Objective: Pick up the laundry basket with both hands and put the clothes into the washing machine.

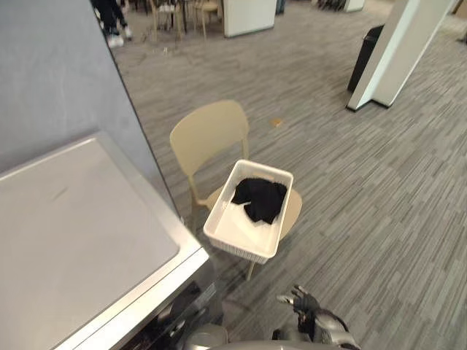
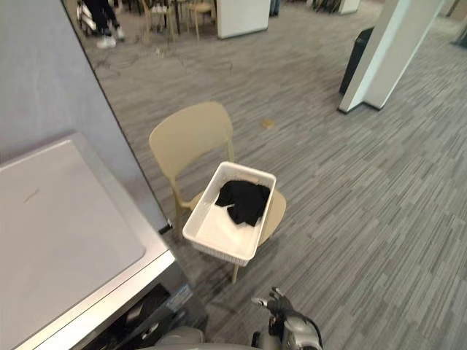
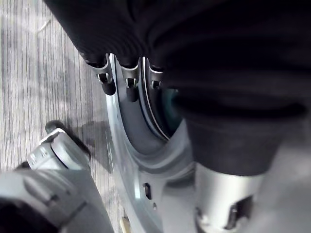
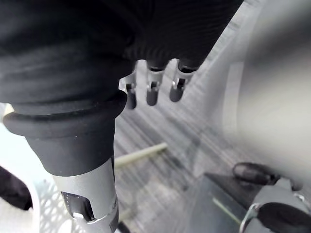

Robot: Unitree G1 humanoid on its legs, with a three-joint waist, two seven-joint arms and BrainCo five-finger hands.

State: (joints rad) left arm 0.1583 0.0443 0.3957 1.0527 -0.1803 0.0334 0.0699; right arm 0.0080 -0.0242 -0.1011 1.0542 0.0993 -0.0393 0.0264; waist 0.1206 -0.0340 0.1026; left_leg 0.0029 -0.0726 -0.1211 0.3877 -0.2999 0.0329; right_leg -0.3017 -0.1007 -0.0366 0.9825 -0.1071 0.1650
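A white laundry basket [image 1: 219, 227] rests on the seat of a beige chair [image 1: 208, 131]. It holds a black garment [image 1: 259, 198] on top of some white cloth [image 1: 237, 222]. The washing machine [image 1: 73, 240], with a flat silver-grey top, stands at the left beside the chair. My right hand [image 1: 310, 310] hangs low in front of the chair, apart from the basket, open and holding nothing. In the right wrist view its straight fingers [image 4: 150, 90] point past the basket's lattice wall [image 4: 43, 208]. My left hand [image 3: 126, 80] is open beside the machine's curved front rim [image 3: 131, 141].
A grey partition wall [image 1: 51, 73] rises behind the machine. A black bin [image 1: 363, 58] stands by a white pillar [image 1: 398, 55] at the far right. A person's legs [image 1: 111, 22] and more chairs show far back. Striped grey carpet [image 1: 365, 204] stretches to the right of the chair.
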